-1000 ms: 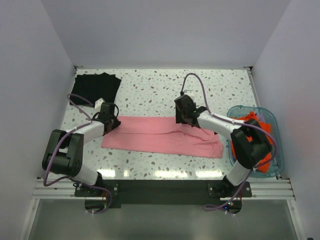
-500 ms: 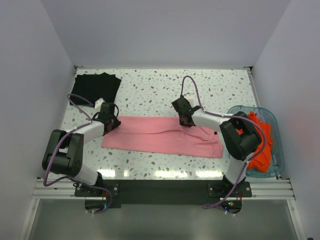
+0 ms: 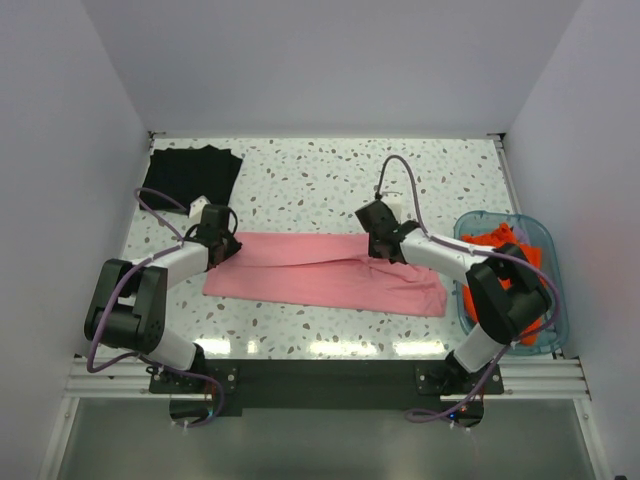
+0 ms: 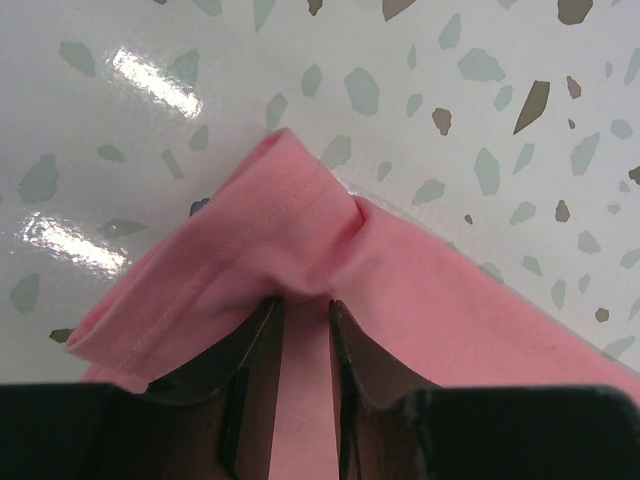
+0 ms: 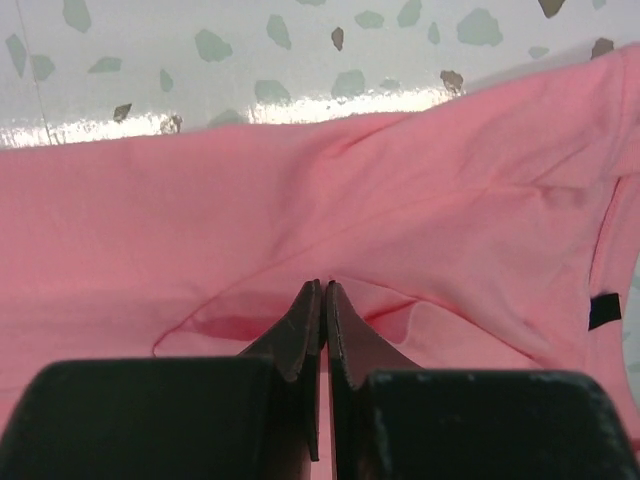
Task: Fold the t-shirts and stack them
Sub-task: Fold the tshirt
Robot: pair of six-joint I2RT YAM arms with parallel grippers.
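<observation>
Pink shirt (image 3: 320, 272) mid-table, folded into a strip, long axis left-right. Left gripper (image 3: 222, 243) is part open at its far-left corner. Right gripper (image 3: 383, 243) has jaws pressed together on a pucker in from the far edge. Bare table (image 3: 300, 180) beyond that edge. Black shirt (image 3: 190, 172) far-left, tub (image 3: 548, 250) right.

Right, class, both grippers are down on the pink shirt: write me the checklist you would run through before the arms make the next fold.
1. Hold of the left gripper on the pink t-shirt: not ok, the fingers are still apart at its far left corner.
2. The right gripper closed: ok, jaws together in from the shirt's far edge.
3. Cloth caught in that grip: cannot tell.
4. Grips at matching ends: not ok, the right one sits inward of the shirt's right end, which may sag when lifted.
5. The black t-shirt out of the way: ok, folded at the far left corner, apart from the pink one.
</observation>
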